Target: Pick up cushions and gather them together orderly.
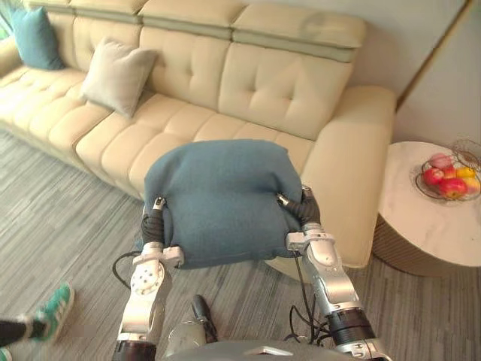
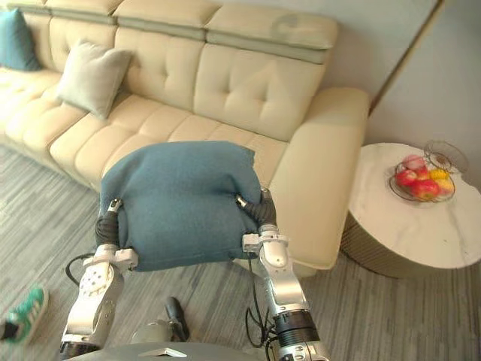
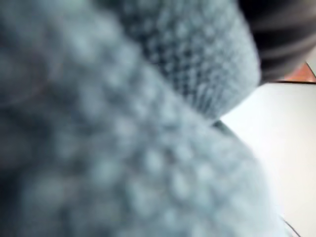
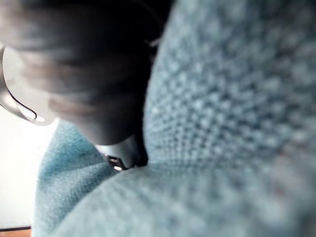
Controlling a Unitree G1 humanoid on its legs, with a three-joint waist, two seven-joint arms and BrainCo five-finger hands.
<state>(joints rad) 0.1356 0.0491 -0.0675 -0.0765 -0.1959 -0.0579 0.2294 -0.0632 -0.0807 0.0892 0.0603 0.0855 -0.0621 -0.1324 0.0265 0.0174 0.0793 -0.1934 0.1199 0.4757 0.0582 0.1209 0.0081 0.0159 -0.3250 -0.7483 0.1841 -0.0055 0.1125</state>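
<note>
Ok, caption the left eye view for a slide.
Left hand and right hand carry the blue cushion before a sofa holding a grey cushion and teal cushion.

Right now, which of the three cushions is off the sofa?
The large blue cushion between the left hand and right hand; the grey cushion and teal cushion lean on the sofa.

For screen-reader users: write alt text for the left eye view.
A blue cushion held between left hand and right hand, before a cream sofa bearing a grey cushion and a teal cushion; fruit bowl on side table.
</note>
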